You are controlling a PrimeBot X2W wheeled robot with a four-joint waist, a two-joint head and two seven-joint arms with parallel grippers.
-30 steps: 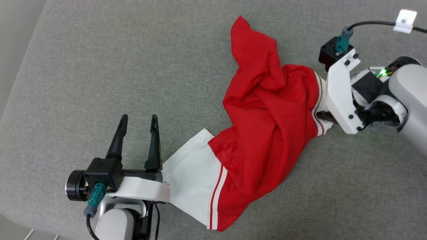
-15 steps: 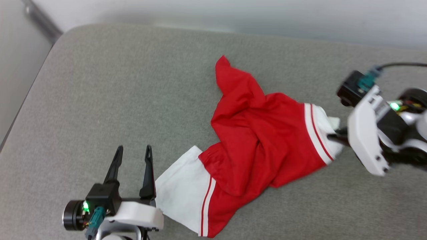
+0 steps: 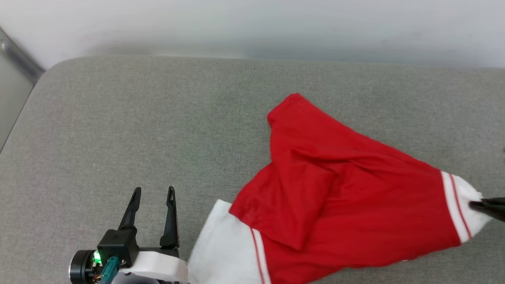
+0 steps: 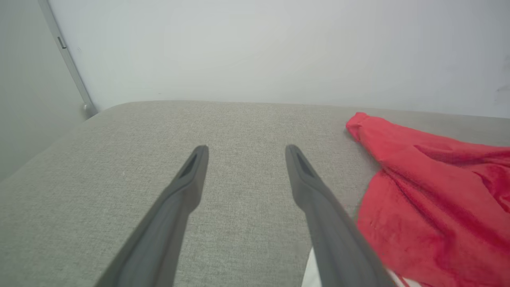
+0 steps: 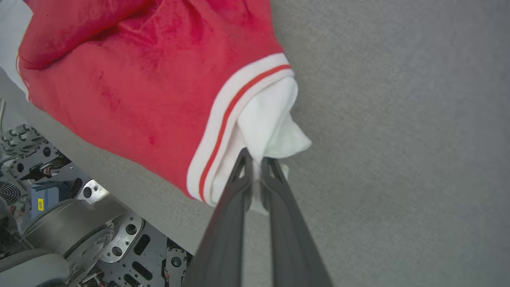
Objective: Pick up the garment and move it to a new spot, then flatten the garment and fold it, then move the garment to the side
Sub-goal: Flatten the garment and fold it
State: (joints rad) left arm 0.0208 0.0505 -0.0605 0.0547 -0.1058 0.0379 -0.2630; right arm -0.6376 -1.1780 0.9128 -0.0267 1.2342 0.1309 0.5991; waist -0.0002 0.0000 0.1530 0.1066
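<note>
**Item:** the garment (image 3: pixel 347 197) — red jersey, rumpled, on the right half of the grey cushion (image 3: pixel 138 118), one white sleeve trailing toward the cushion's near side.

**Step, as judged:** the first, pick-up for the move to a new spot. Flattening and folding are not yet done.

**Right gripper** (image 5: pixel 255 159)**:** fingers pinched almost together on the far sleeve (image 5: pixel 275 119), over the cushion's right part.

**Left gripper** (image 3: pixel 154 189)**:** spread wide, holding nothing, over the cushion's near-left part.

**Next move calls for:** a lift high enough that trailing cloth clears the cushion — probably.
</note>
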